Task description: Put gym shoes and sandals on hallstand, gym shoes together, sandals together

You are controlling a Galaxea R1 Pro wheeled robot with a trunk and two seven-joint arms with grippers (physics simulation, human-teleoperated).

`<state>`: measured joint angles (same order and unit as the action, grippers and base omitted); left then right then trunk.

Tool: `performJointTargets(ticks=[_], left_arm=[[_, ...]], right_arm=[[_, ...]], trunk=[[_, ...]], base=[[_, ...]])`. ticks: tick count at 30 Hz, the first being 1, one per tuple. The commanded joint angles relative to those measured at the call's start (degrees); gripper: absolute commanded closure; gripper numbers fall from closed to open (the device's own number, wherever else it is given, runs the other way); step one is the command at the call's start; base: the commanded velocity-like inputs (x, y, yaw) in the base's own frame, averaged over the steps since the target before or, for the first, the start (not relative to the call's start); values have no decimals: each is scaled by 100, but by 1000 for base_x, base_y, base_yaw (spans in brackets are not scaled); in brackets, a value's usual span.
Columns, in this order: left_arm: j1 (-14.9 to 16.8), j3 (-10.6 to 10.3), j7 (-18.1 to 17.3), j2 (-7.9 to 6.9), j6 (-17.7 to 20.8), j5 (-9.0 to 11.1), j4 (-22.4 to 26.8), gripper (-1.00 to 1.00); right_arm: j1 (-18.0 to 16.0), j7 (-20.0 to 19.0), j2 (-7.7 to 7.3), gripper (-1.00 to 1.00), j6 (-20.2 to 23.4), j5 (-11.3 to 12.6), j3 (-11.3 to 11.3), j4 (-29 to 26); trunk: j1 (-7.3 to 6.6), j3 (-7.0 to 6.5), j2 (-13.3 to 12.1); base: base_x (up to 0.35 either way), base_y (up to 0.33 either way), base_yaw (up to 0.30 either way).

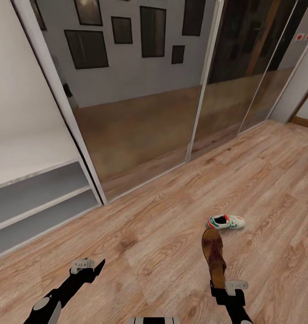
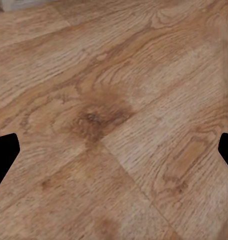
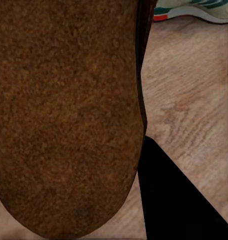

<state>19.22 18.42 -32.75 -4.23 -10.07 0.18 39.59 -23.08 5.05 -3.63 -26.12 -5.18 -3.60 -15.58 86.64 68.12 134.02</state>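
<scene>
I am holding one brown sandal (image 1: 213, 256) in my right end effector (image 1: 226, 288). It is clenched on one end of the sandal, and the rest of the sandal sticks out in front of me, up above the corridor floor (image 1: 163, 234). In my right wrist view the sandal's brown sole (image 3: 64, 110) is very big and close, and one black finger (image 3: 169, 200) sits right beside it.

My left end effector (image 1: 88, 266) is holding nothing. It hangs over bare wood planks. In my left wrist view I see its two black fingertips (image 2: 4, 150) far apart, with only floor between them, so it is released.

One gym shoe (image 1: 225, 222) lies on the floor just past the tip of the sandal. It is white with green stripes and a red patch. A bit of it shows at the edge of my right wrist view too.

The hallstand (image 1: 37, 193) is off to my left, well apart from the sandal. I can see its pale top and two grey tiers under it. No shoes sit on the part I can see.

So I think the job is only just started. One sandal is picked up but not yet on the rack. This gym shoe is not picked up yet. The other gym shoe and the other sandal must go up too, each next to its partner. Next I should turn left and carry this sandal to the rack.
</scene>
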Motion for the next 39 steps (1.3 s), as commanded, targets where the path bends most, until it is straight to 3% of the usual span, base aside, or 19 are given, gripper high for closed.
performJointTargets(ticks=[1,18,39], left_arm=[[3,19,-34,1,-15,0,-4,-100],[-6,16,-46,10,-21,18,11,-100],[-6,21,-41,5,-21,13,5,-100]], right_arm=[[-4,6,4,100,-15,-34,-35,8],[-4,5,-6,100,-16,-36,-36,18],[-3,5,-15,100,-16,-36,-36,20]], trunk=[[-23,-20,-40],[-23,-118,-40],[394,101,722]], base=[[0,0,-218],[0,0,-230],[0,0,-232]])
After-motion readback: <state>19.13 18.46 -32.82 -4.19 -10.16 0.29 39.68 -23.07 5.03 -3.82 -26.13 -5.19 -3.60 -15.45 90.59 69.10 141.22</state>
